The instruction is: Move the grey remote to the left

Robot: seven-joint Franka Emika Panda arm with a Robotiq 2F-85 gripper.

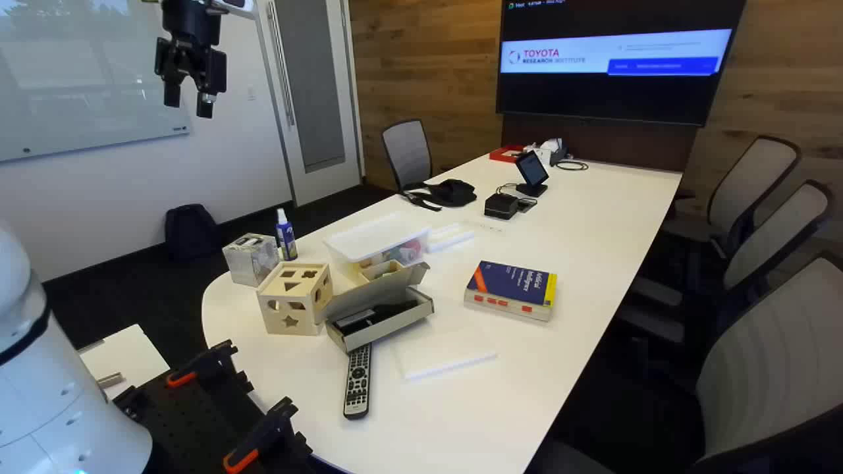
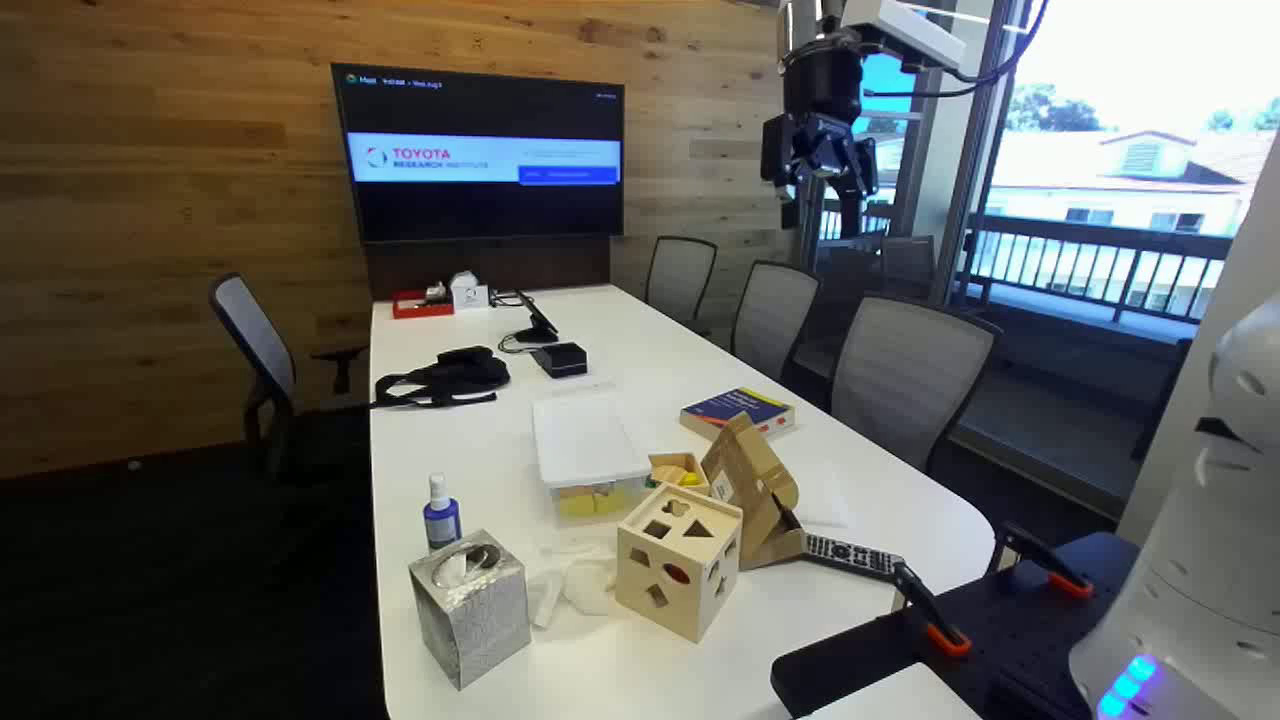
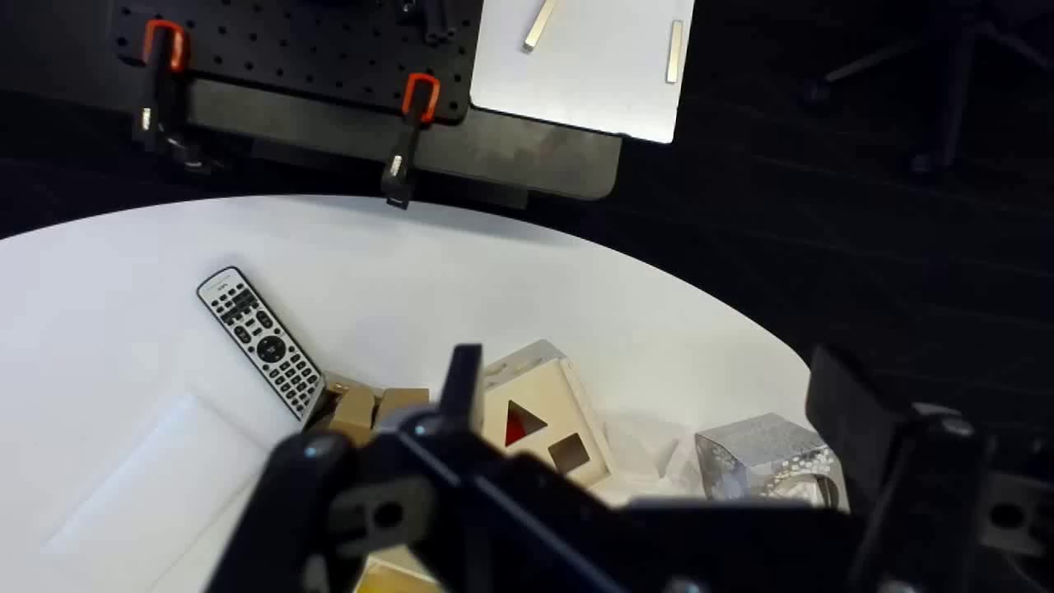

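Note:
The grey remote (image 1: pixel 357 388) with dark buttons and a black edge lies on the white table near its rounded end. It also shows in an exterior view (image 2: pixel 852 556) and in the wrist view (image 3: pixel 263 344). One end of it meets the open cardboard box (image 1: pixel 382 324); I cannot tell whether that end is under the box. My gripper (image 1: pixel 188 104) is high above the table, well away from the remote. It also shows in an exterior view (image 2: pixel 820 212). In the wrist view the fingers (image 3: pixel 650 387) are wide apart with nothing between them.
A wooden shape-sorter cube (image 1: pixel 293 299) stands beside the box. A silver tissue box (image 2: pixel 470 610), a blue spray bottle (image 1: pixel 286 236), a clear plastic bin (image 2: pixel 590 440) and a thick blue book (image 1: pixel 510 289) are on the table (image 1: pixel 454 421). Clamps (image 3: pixel 418 99) sit near the table edge.

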